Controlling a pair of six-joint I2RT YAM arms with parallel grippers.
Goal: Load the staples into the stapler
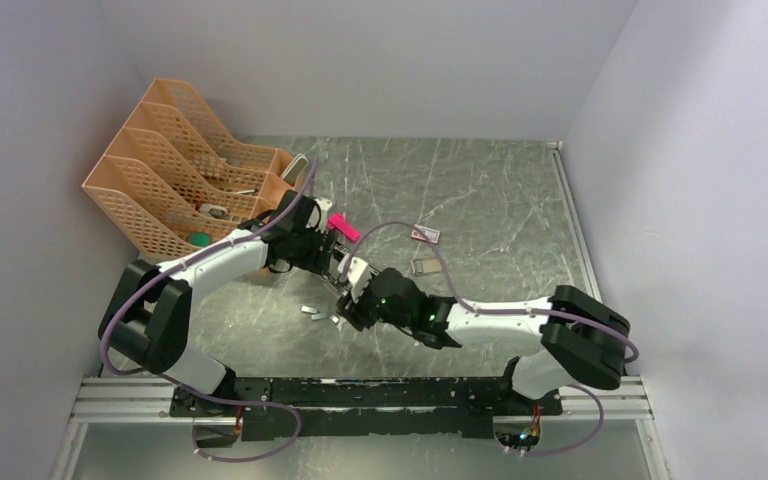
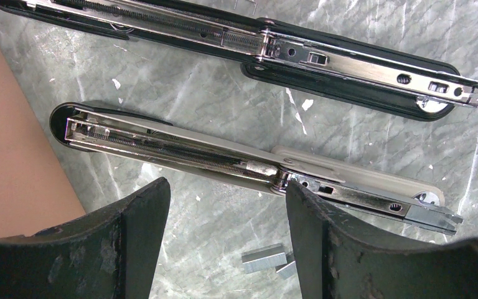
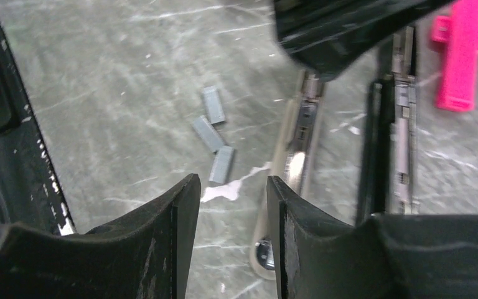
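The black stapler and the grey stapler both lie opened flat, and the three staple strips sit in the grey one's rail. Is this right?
Not quite. The three staple strips lie loose on the table beside the grey stapler, not in its rail. The right wrist view shows this. The rest is right.

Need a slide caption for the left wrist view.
Open left gripper over loose staples; grey stapler and black stapler beyond, both opened flat on the table.
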